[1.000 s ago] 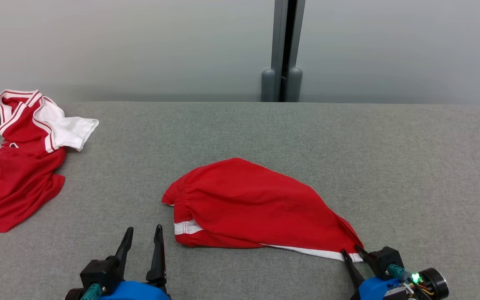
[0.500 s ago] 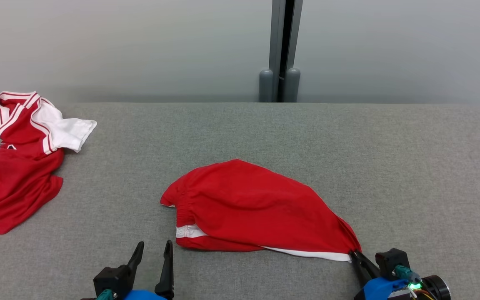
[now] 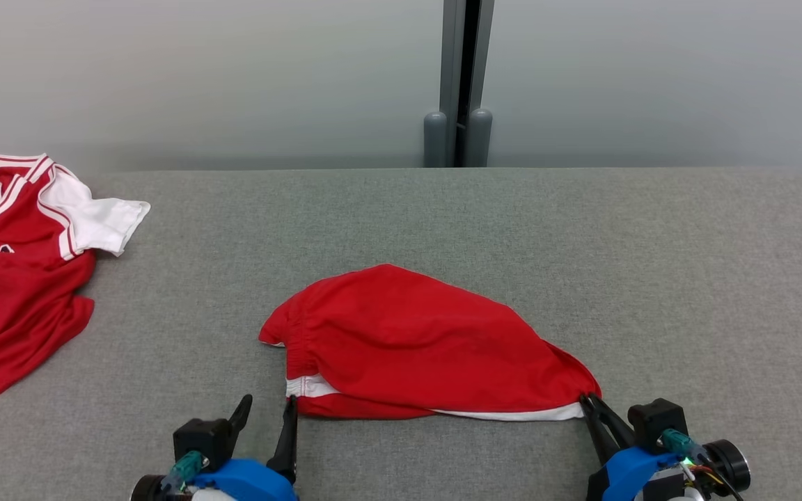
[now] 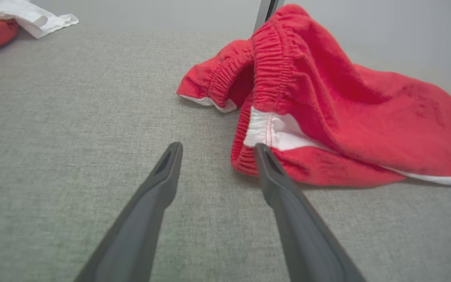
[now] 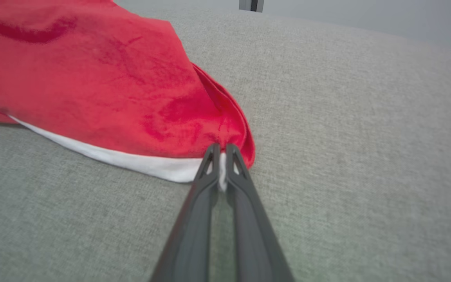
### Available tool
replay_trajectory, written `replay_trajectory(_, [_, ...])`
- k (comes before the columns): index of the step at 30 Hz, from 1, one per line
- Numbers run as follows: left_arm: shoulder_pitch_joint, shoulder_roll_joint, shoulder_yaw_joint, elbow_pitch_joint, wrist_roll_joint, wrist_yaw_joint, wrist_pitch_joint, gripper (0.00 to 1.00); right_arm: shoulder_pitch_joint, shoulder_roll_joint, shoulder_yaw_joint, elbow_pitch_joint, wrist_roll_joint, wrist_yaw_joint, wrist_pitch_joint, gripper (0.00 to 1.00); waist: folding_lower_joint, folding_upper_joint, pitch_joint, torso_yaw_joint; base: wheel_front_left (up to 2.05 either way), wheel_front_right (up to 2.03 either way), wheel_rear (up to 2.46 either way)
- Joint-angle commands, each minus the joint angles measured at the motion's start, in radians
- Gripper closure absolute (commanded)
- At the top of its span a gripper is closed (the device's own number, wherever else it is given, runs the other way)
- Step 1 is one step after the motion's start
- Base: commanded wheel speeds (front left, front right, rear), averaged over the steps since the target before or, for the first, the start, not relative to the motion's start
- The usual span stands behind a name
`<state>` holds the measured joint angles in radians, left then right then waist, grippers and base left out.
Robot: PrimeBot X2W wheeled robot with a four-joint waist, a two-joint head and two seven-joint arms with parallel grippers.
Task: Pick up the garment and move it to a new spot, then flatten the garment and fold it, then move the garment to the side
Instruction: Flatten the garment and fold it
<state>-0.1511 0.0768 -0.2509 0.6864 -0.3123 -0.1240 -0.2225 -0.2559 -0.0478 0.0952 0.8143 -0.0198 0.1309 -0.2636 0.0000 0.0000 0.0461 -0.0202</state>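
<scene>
The red shorts (image 3: 415,341) lie crumpled on the grey table (image 3: 651,278). At their near right corner the right gripper (image 3: 587,400) is clamped tight on the white-trimmed hem. At their near left corner, by the waistband, the left gripper (image 3: 269,399) rests low with jaws apart. Its inner finger sits just beside the cloth, perhaps touching. A red-and-white jersey (image 3: 18,306) lies well to the shorts' left.

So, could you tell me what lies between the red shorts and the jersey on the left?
Nothing but bare grey table separates the red shorts from the jersey, as the head view shows.
</scene>
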Motion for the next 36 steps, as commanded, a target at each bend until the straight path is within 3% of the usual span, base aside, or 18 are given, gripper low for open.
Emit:
replay_trajectory(1, [-0.026, 0.002, -0.005, 0.004, -0.009, -0.006, -0.010, 0.00, 0.013, -0.005, 0.003, -0.010, 0.002, 0.000, -0.001, 1.00, 0.0000, 0.0000, 0.001, -0.001, 0.00, 0.00, 0.00])
replay_trajectory(9, [-0.102, 0.008, -0.117, 0.056, -0.058, -0.009, 0.011, 0.00, 0.011, -0.005, 0.012, -0.024, -0.002, 0.000, -0.001, 1.00, 0.0000, 0.0000, 0.003, -0.013, 0.00, 0.00, 0.00])
replay_trajectory(10, [-0.107, 0.012, -0.137, 0.060, -0.070, -0.009, 0.013, 0.51, 0.009, -0.005, 0.013, -0.026, 0.001, 0.000, -0.001, 1.00, 0.0000, 0.0000, 0.002, -0.017, 0.00, 0.00, 0.00])
replay_trajectory(12, [-0.115, 0.019, -0.166, 0.056, -0.097, -0.009, 0.004, 1.00, 0.007, -0.005, 0.013, -0.034, 0.007, 0.000, -0.001, 1.00, 0.0000, 0.0000, 0.001, -0.023, 0.00, 0.00, 0.00])
replay_trajectory(17, [-0.115, 0.054, -0.203, 0.007, -0.155, -0.009, -0.022, 1.00, 0.012, -0.005, 0.004, -0.097, 0.009, 0.000, -0.001, 1.00, 0.0000, 0.0000, -0.005, -0.035, 0.00, 0.00, 0.00])
replay_trajectory(24, [-0.104, 0.107, -0.173, -0.169, -0.192, -0.007, -0.042, 1.00, 0.039, -0.005, 0.003, -0.313, 0.067, 0.000, -0.001, 1.00, 0.0000, 0.0000, -0.043, -0.047, 0.00, 0.00, 0.00])
replay_trajectory(30, [-0.130, 0.166, -0.150, -0.391, -0.196, -0.007, -0.032, 1.00, 0.051, -0.034, -0.003, -0.592, 0.118, 0.000, 0.041, 1.00, 0.0000, 0.0000, -0.071, -0.062, 0.00, 0.00, 0.00])
replay_trajectory(36, [-0.216, 0.259, -0.120, -0.644, -0.187, -0.005, 0.061, 1.00, 0.023, -0.097, -0.024, -0.904, 0.129, 0.000, 0.152, 1.00, 0.0000, 0.0000, -0.081, -0.083, 0.00, 0.00, 0.00])
